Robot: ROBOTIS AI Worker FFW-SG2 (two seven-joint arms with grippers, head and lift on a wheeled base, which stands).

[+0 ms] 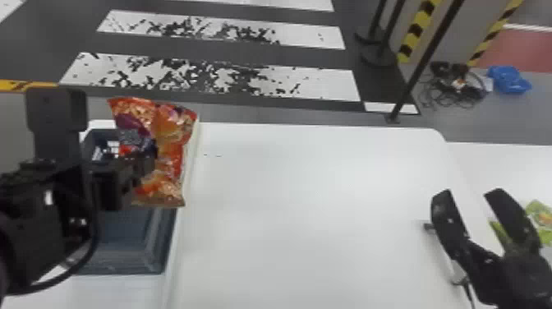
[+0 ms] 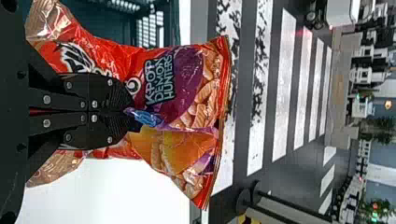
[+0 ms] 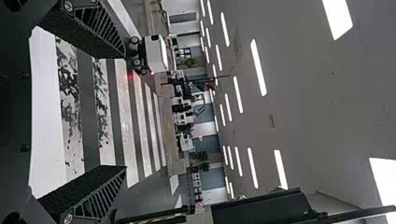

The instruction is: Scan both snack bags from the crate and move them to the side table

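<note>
Two white tables stand before striped flooring (image 1: 328,82).

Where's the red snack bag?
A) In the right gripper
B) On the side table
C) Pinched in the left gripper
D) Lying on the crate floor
C: the left gripper is shut on the red bag, while the right gripper stands open and empty.

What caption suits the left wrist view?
Black two-fingered left pincer gripping a glossy red-and-orange snack bag.
</note>
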